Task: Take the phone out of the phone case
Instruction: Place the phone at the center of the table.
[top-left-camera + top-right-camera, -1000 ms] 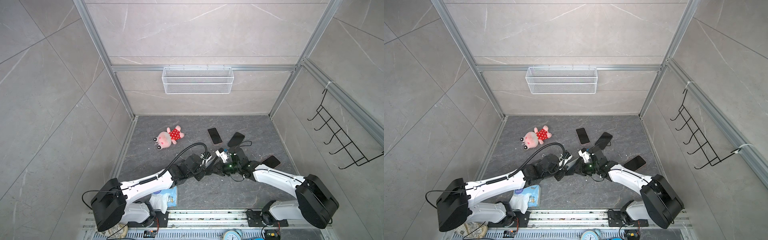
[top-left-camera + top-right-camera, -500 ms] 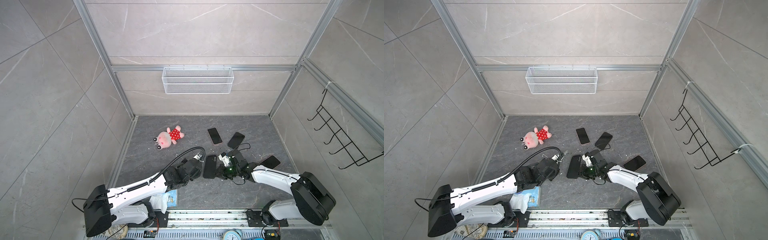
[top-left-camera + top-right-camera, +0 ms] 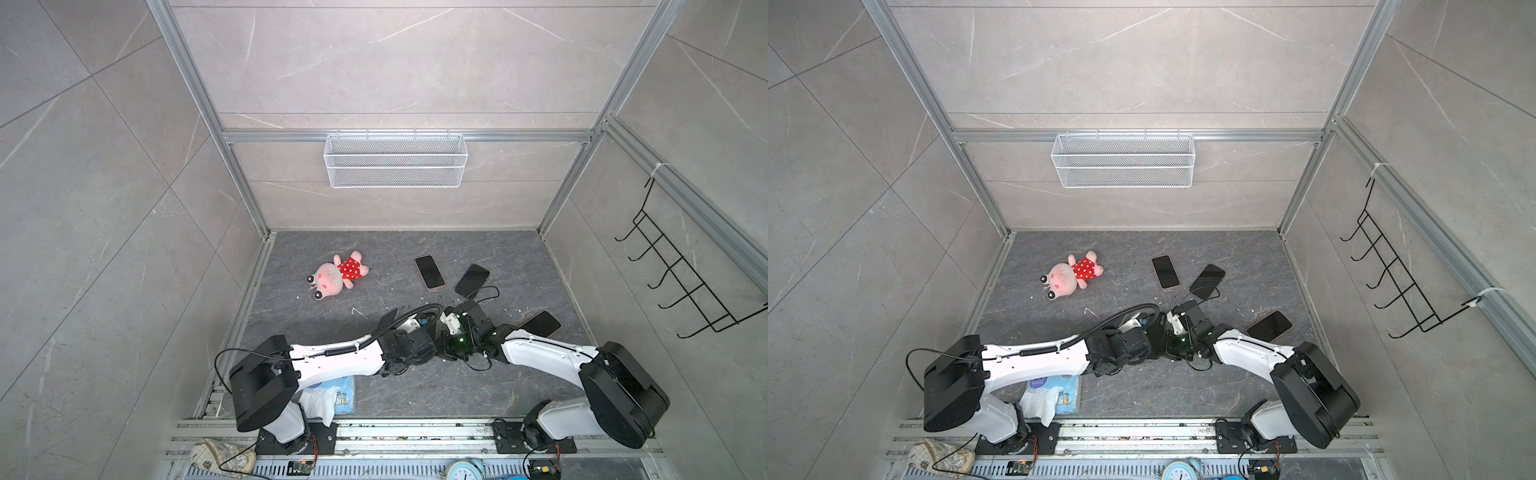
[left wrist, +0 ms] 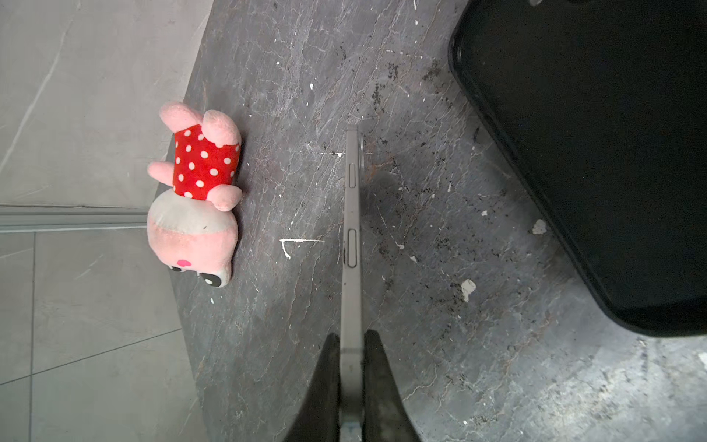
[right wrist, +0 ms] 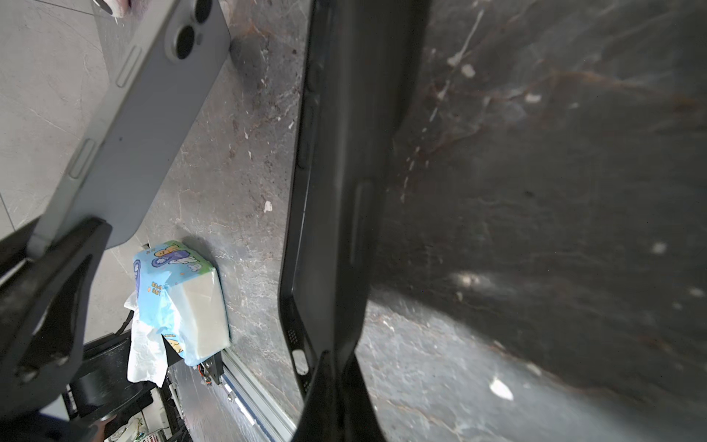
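right now the left gripper (image 4: 351,338) is pinched onto the thin edge of the grey phone (image 4: 352,214), which shows edge-on in the left wrist view, over the dark stone floor (image 4: 421,344). the right gripper (image 5: 336,358) is clamped on the end rim of the black phone case (image 5: 344,153), which is empty and just beside the phone but apart from it, with floor showing between them. further out, a pink plush toy (image 4: 195,191) lies near the floor's edge, a blue tissue pack (image 5: 180,294) sits by the left arm's base, and a spare phone (image 3: 429,272) lies flat beyond the grippers
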`<action>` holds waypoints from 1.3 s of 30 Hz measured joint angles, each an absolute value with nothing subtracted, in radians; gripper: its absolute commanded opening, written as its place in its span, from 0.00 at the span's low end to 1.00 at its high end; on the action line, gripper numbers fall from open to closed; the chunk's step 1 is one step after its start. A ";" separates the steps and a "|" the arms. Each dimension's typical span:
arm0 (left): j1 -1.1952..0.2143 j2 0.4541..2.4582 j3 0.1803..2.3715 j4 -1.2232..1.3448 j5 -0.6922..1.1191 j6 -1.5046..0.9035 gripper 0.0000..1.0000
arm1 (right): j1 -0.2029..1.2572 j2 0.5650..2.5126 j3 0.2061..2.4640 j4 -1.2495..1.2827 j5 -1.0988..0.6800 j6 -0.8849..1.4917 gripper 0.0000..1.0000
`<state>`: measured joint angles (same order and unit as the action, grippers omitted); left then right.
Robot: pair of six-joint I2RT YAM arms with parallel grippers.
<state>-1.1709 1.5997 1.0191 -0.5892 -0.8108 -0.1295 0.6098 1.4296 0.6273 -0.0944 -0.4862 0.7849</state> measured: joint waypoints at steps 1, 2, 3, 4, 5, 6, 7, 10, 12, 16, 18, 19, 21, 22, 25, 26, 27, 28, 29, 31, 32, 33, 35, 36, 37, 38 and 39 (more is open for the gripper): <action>-1.179 1.615 1.029 -0.599 -0.821 -0.141 0.00 | 0.608 1.436 0.630 -0.094 -0.486 0.782 0.00; -1.187 1.631 1.038 -0.608 -0.833 -0.154 0.02 | 0.606 1.443 0.632 -0.094 -0.486 0.780 0.00; -1.194 1.647 1.048 -0.620 -0.842 -0.166 0.03 | 0.603 1.449 0.634 -0.094 -0.487 0.776 0.00; -1.201 1.662 1.057 -0.631 -0.850 -0.179 0.04 | 0.599 1.455 0.636 -0.094 -0.489 0.773 0.00; -1.208 1.677 1.066 -0.639 -0.860 -0.191 0.04 | 0.596 1.459 0.636 -0.094 -0.490 0.768 0.00; -1.216 1.694 1.077 -0.651 -0.867 -0.207 0.04 | 0.593 1.465 0.637 -0.094 -0.492 0.765 0.00; -1.223 1.708 1.084 -0.660 -0.874 -0.220 0.04 | 0.588 1.471 0.637 -0.094 -0.495 0.762 0.00; -1.248 1.751 1.105 -0.689 -0.891 -0.265 0.08 | 0.573 1.488 0.640 -0.094 -0.505 0.749 0.00; -1.261 1.778 1.119 -0.707 -0.903 -0.292 0.08 | 0.566 1.501 0.645 -0.094 -0.513 0.738 0.00; -1.285 1.829 1.137 -0.733 -0.925 -0.350 0.11 | 0.563 1.520 0.662 -0.094 -0.521 0.713 0.00; -1.293 1.847 1.145 -0.740 -0.928 -0.373 0.13 | 0.562 1.524 0.667 -0.096 -0.521 0.704 0.00; -1.296 1.854 1.148 -0.743 -0.928 -0.384 0.15 | 0.562 1.527 0.669 -0.097 -0.521 0.700 0.00; -1.299 1.861 1.148 -0.740 -0.903 -0.400 0.21 | 0.562 1.533 0.670 -0.100 -0.520 0.691 0.00; -1.301 1.866 1.148 -0.738 -0.885 -0.407 0.23 | 0.562 1.534 0.671 -0.104 -0.519 0.686 0.00; -1.303 1.877 1.146 -0.730 -0.849 -0.438 0.32 | 0.561 1.544 0.672 -0.115 -0.519 0.678 0.00; -1.303 1.878 1.144 -0.728 -0.838 -0.447 0.35 | 0.561 1.548 0.673 -0.117 -0.519 0.675 0.00; -1.303 1.878 1.142 -0.725 -0.831 -0.451 0.39 | 0.561 1.551 0.675 -0.117 -0.519 0.674 0.00; -1.303 1.878 1.139 -0.723 -0.827 -0.457 0.42 | 0.561 1.552 0.678 -0.121 -0.519 0.670 0.00; -1.303 1.878 1.137 -0.720 -0.825 -0.464 0.44 | 0.561 1.554 0.682 -0.124 -0.519 0.667 0.00; -1.303 1.874 1.132 -0.718 -0.826 -0.478 0.52 | 0.561 1.558 0.690 -0.130 -0.519 0.658 0.00; -1.303 1.868 1.127 -0.714 -0.825 -0.484 0.58 | 0.561 1.560 0.694 -0.133 -0.519 0.656 0.00; -1.303 1.857 1.121 -0.709 -0.821 -0.490 0.63 | 0.561 1.563 0.698 -0.135 -0.519 0.653 0.00; -1.303 1.819 1.102 -0.697 -0.809 -0.502 0.70 | 0.561 1.570 0.705 -0.136 -0.519 0.653 0.00; -1.301 1.790 1.090 -0.690 -0.803 -0.513 0.72 | 0.561 1.574 0.707 -0.135 -0.519 0.653 0.00; -1.296 1.756 1.077 -0.680 -0.796 -0.521 0.74 | 0.561 1.578 0.708 -0.134 -0.519 0.653 0.00; -1.288 1.721 1.062 -0.668 -0.785 -0.530 0.74 | 0.561 1.583 0.709 -0.134 -0.519 0.653 0.00; -1.280 1.677 1.044 -0.657 -0.773 -0.541 0.75 | 0.561 1.589 0.710 -0.131 -0.520 0.654 0.00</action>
<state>-1.2800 1.6772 1.0439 -0.6575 -0.7731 -0.5407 0.5606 1.5894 0.7097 -0.1310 -0.5201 0.6537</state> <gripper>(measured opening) 0.739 0.061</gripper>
